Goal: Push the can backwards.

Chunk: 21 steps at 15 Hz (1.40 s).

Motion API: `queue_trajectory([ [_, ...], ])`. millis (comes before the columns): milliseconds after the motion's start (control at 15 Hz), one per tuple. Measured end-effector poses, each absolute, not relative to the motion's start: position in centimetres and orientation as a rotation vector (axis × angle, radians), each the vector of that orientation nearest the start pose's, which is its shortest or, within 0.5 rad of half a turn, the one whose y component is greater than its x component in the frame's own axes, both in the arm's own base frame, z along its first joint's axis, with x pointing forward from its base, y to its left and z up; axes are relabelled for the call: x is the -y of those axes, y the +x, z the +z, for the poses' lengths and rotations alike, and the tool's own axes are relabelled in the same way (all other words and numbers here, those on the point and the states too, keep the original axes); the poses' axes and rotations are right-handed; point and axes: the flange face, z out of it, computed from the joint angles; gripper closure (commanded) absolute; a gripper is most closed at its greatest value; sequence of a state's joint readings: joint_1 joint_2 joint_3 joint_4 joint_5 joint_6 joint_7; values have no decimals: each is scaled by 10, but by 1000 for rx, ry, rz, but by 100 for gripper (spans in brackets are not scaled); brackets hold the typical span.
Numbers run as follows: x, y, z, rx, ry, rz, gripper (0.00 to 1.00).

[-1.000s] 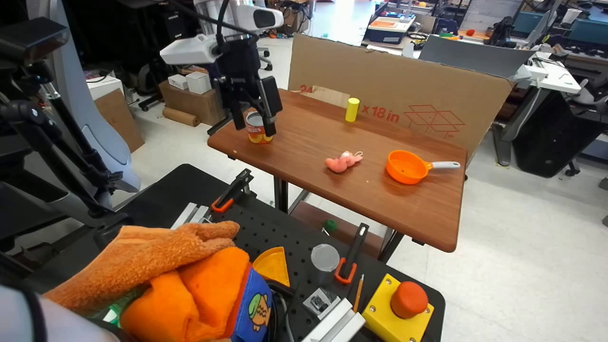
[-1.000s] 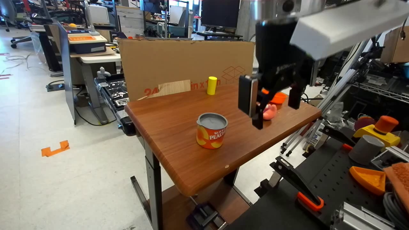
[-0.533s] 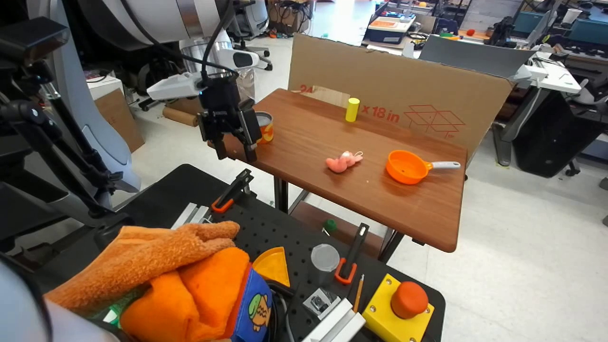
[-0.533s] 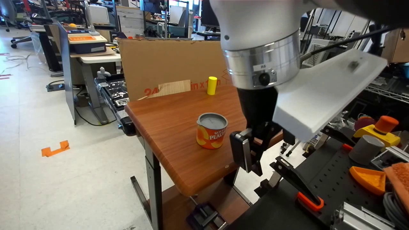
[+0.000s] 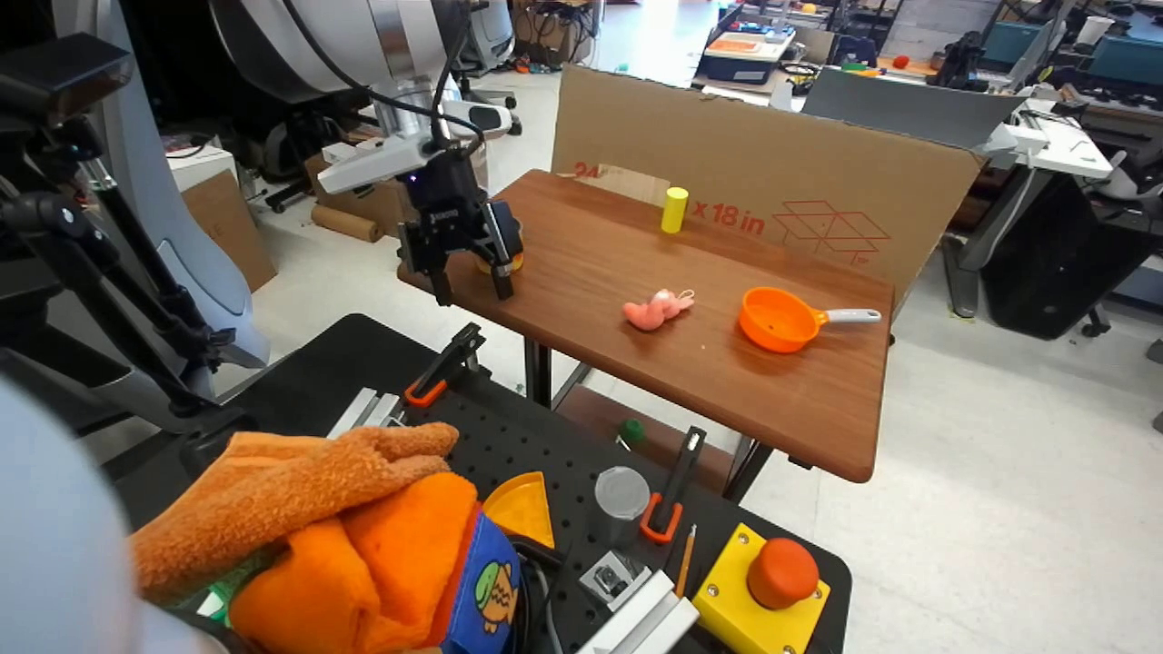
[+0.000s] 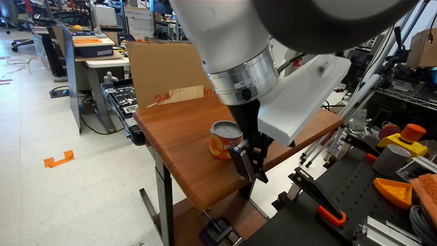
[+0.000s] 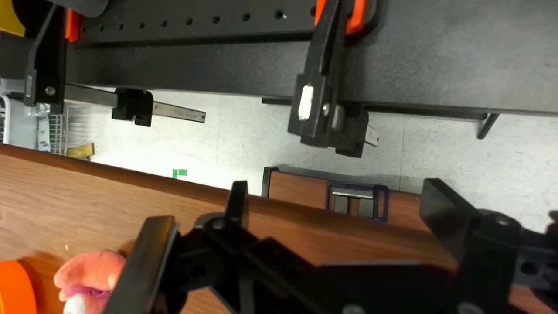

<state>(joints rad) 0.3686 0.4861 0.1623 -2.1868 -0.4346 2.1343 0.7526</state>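
The can (image 6: 219, 143) is a short cylinder with a grey top and an orange and yellow peach label. It stands upright on the brown table (image 6: 174, 130) near a corner. In an exterior view, most of the can (image 5: 518, 262) is hidden behind my gripper (image 5: 472, 287). My gripper also shows in an exterior view (image 6: 256, 177), low beside the can over the table's front edge. I cannot tell whether it touches the can. In the wrist view my gripper (image 7: 333, 192) has its fingers wide apart with nothing between them. The can is out of the wrist view.
A yellow cylinder (image 5: 673, 211) stands near the cardboard wall (image 5: 781, 163). A pink soft toy (image 5: 647, 314) and an orange pan (image 5: 774, 327) with a grey handle lie farther along the table. A black bench (image 5: 536, 427) with clamps stands in front, across a gap.
My gripper came down from above the table to its front edge beside the can. In the last half second it shifted closer to the can. The can has not moved.
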Motion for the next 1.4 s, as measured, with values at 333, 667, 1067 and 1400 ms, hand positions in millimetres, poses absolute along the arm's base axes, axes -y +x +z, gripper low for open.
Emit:
queue_trajectory([
  [333, -242, 450, 128, 253, -3615, 490, 0],
  [667, -263, 499, 157, 166, -3608, 214, 0],
  [1067, -260, 575, 197, -53, -3577, -41, 0],
  [1400, -250, 608, 204, -178, -3558, -107, 0],
])
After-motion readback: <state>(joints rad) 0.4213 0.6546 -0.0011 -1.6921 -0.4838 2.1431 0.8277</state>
